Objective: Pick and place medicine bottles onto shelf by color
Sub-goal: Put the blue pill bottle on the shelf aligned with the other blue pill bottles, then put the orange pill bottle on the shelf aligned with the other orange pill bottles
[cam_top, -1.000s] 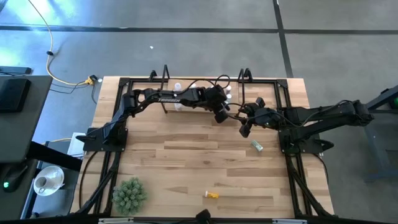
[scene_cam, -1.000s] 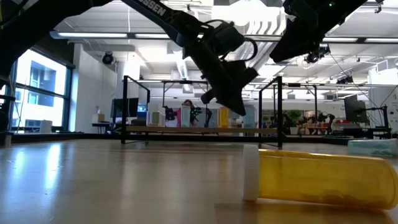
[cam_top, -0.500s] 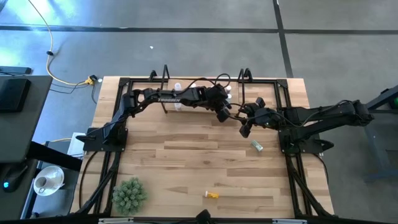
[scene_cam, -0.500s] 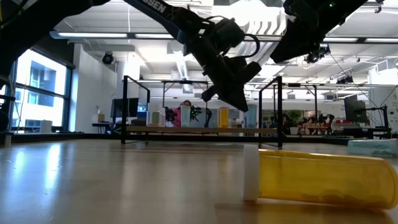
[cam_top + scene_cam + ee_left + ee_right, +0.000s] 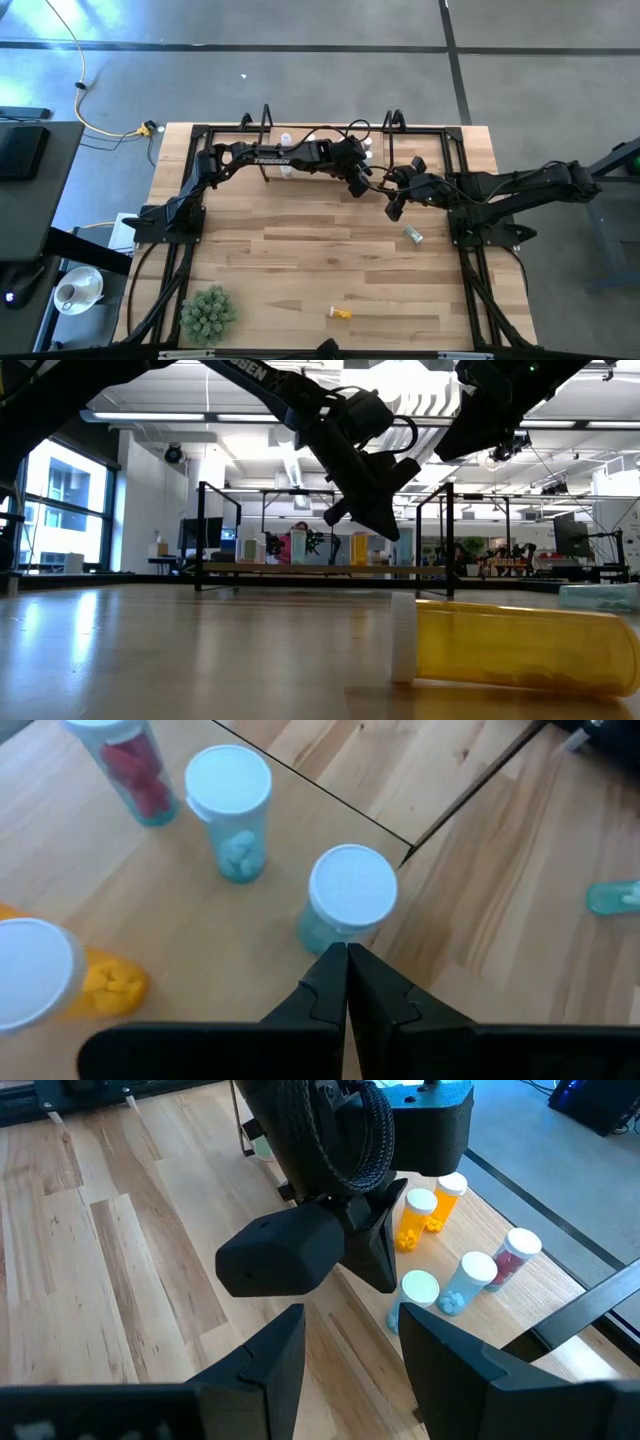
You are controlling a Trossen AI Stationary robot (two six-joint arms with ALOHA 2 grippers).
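The shelf (image 5: 120, 900) holds several white-capped medicine bottles standing upright: a teal one (image 5: 350, 895) at its near edge, a second teal one (image 5: 232, 810), a red-filled one (image 5: 125, 760) and an orange one (image 5: 50, 975). My left gripper (image 5: 347, 955) is shut, slanting down, with its tips right beside the nearest teal bottle (image 5: 418, 1290). My right gripper (image 5: 355, 1320) hangs open above the table to the right, nothing between its fingers. A teal bottle (image 5: 413, 235) and an orange bottle (image 5: 510, 645) lie on their sides on the table. My left gripper's shut fingertips (image 5: 340, 965) stand at the near side of the teal bottle's body (image 5: 318, 932), high up, slanting from above and from the left. I cannot tell whether they touch it. The bottle stands upright on the shelf's near edge.
A green spiky plant ball (image 5: 208, 312) sits at the near left corner. The shelf's black upright frames (image 5: 447, 540) stand at both ends. The orange bottle (image 5: 340, 313) lies near the front edge. Bare wood spreads across the table's middle (image 5: 300, 250).
My left gripper has rolled a little about its own pointing line while staying in place at the shelf's near edge, fingers still shut. The bottles have not moved.
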